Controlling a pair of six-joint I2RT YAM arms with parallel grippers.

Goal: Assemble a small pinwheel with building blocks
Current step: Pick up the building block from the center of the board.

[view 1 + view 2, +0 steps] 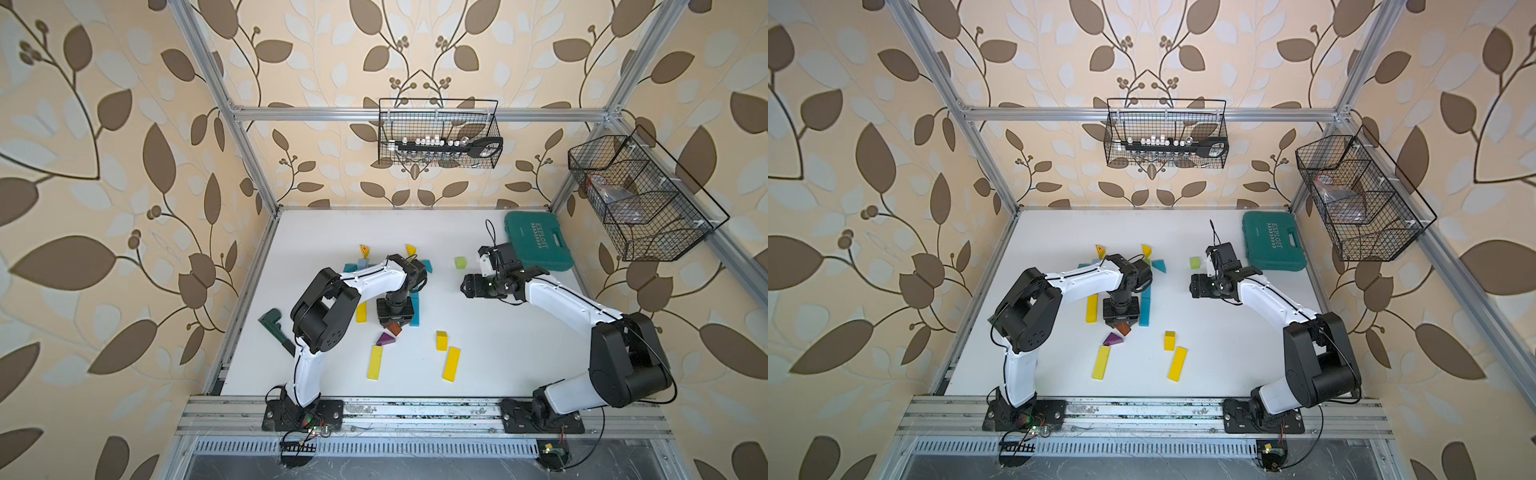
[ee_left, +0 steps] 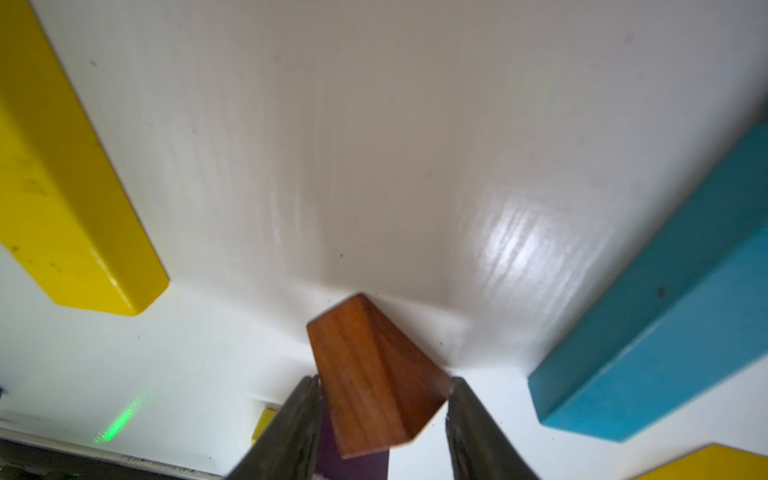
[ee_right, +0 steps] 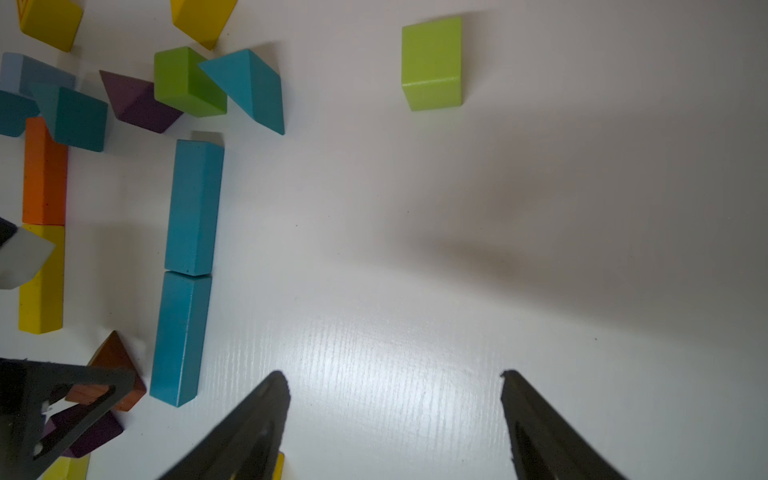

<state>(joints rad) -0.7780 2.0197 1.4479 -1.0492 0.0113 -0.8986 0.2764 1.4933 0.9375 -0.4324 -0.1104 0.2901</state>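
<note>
Brown wedge (image 2: 365, 374): between the two part-open fingers of the left gripper (image 2: 384, 379), not yet clamped. It sat left of the table's (image 1: 498, 353) centre, between a yellow bar (image 2: 70, 187) and a blue bar (image 2: 665, 291), apart from both. It rested on the surface. A purple wedge (image 1: 384, 339) lay just beside it on the front side; contact could not be judged.

Two more yellow bars (image 1: 451, 364) and a short yellow block (image 1: 441, 340) lay nearer the front edge. Behind the left arm was a cluster: teal wedge (image 3: 249, 87), green cube (image 3: 187, 81), a second purple wedge (image 3: 137, 102) and an orange bar (image 3: 45, 170). A lone light-green cube (image 1: 460, 262) stood well apart, toward the right.

Right gripper (image 3: 395, 386): jaws spread wide, nothing between them, over bare table right of the blue bars.

Containers:
- Case (image 1: 538, 241), teal, lid closed, at the far right corner of the table; contents hidden.
- Back basket (image 1: 438, 160), wire, hung on the rear rail: held a black rack (image 1: 424, 144) of small white and silver pieces, and a black handle.
- Side basket (image 1: 665, 232), wire, with dividers, on the right frame: held a clear bag (image 1: 615, 195); other compartments too dim to read.
</note>
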